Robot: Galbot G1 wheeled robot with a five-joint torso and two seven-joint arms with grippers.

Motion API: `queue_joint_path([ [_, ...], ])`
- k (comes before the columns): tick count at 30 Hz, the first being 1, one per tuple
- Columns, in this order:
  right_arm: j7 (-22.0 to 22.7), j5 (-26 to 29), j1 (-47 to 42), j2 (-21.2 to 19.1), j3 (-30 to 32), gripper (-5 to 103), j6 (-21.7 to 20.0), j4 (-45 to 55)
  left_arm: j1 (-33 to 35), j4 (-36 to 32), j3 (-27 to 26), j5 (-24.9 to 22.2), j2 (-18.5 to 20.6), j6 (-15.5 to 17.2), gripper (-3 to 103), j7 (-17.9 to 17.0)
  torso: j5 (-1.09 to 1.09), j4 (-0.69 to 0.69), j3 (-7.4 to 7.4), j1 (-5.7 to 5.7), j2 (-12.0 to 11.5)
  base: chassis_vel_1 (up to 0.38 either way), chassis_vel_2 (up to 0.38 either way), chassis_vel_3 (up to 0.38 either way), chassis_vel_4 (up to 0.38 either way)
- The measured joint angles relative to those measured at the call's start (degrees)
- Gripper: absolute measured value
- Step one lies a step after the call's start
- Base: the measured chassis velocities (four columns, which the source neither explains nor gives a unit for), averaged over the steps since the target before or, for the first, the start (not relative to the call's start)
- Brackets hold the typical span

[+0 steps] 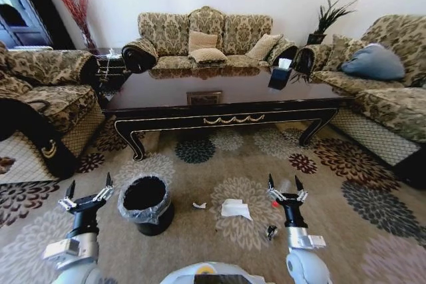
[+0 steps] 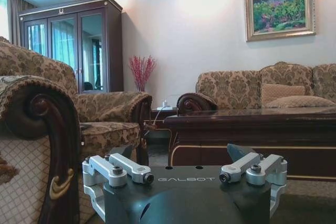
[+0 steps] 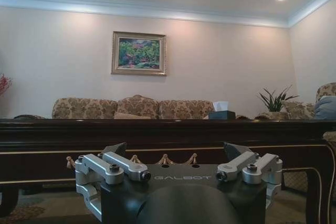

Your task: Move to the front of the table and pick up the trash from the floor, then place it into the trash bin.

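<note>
as it lies on the carpet between the trash bin point(image 1: 146, 203) and the right gripper point(image 1: 287, 191), the crumpled white paper point(image 1: 235, 209) looks light, soft and crushable, best pinched at a raised fold; both grippers, left gripper point(image 1: 87, 194) included, stand spread and empty.

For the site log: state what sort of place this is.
Most likely a home living room: ornate patterned sofas surround a glossy dark coffee table on a floral carpet, and a framed painting hangs on the wall.
</note>
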Motion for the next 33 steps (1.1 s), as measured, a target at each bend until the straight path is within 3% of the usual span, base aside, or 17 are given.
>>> queue_joint_path([
  [14,0.65,-0.3,0.86,0.08,0.05,100,1.9,-1.1,-0.28,-0.66,-0.13,-0.18,0.38,0.7,100,-0.02,0.01,0.0,0.0,0.0,0.0,0.063,-0.06,-0.062,0.063],
  [18,0.93,-0.16,1.16,-0.01,0.04,100,2.25,-1.54,-1.15,-0.78,-0.38,-0.56,1.0,2.72,100,-0.59,0.0,0.01,0.01,0.0,0.0,0.006,-0.013,-0.016,0.02],
  [20,1.32,-0.15,1.27,-0.13,-0.02,100,2.26,-1.68,-1.98,-1.45,-0.48,-3.05,2.17,7.0,100,-1.71,-0.01,0.01,0.02,0.0,0.0,0.0,0.0,0.0,0.0],
  [22,2.12,-0.12,1.46,-0.26,-0.16,100,2.17,-1.72,-3.94,-3.34,-0.68,-12.13,5.32,16.74,100,-5.6,-0.01,0.02,0.03,0.0,0.0,0.0,0.0,0.0,0.0],
  [23,2.12,-0.12,1.46,-0.26,-0.16,100,2.17,-1.72,-3.94,-3.34,-0.68,-12.13,5.32,16.74,100,-5.6,-0.01,0.02,0.03,0.0,0.0,0.0,0.0,0.0,0.0],
  [24,2.52,-0.09,1.49,-0.33,-0.24,100,2.05,-1.75,-5.24,-3.88,-0.98,-16.35,6.91,21.17,100,-7.64,-0.01,0.0,0.02,0.0,0.01,0.0,0.0,0.0,0.0],
  [25,2.93,-0.04,1.59,-0.46,-0.34,100,1.94,-1.85,-7.46,-3.8,-1.7,-21.86,9.35,27.87,100,-9.9,-0.01,0.0,0.02,0.0,0.0,0.0,0.0,0.0,0.0],
  [26,3.05,-0.03,1.63,-0.53,-0.37,100,1.93,-1.95,-9.09,-3.08,-2.14,-24.35,10.92,31.16,100,-11.01,-0.01,0.0,0.02,0.0,0.01,0.0,0.0,0.0,0.0],
  [27,3.05,-0.03,1.63,-0.53,-0.37,100,1.93,-1.95,-9.09,-3.08,-2.14,-24.35,10.92,31.16,100,-11.01,-0.01,0.0,0.02,0.0,0.01,0.0,0.0,0.0,0.0],
  [28,3.12,-0.03,1.61,-0.59,-0.43,100,1.94,-2.11,-11.25,-0.98,-2.58,-26.17,13.16,34.16,100,-12.04,-0.01,-0.01,0.02,0.0,0.0,0.0,0.0,0.0,0.0],
  [29,3.13,-0.03,1.56,-0.65,-0.49,100,2.03,-2.23,-12.45,0.98,-2.66,-26.53,14.81,35.17,100,-12.28,-0.01,-0.02,0.02,0.0,0.0,0.0,0.0,0.0,0.0],
  [33,3.09,-0.08,1.4,-0.69,-0.82,100,2.56,-2.83,-14.29,7.41,-1.85,-26.68,18.42,34.43,100,-10.96,-0.02,-0.01,0.02,0.0,0.0,0.0,0.0,0.0,0.0],
])
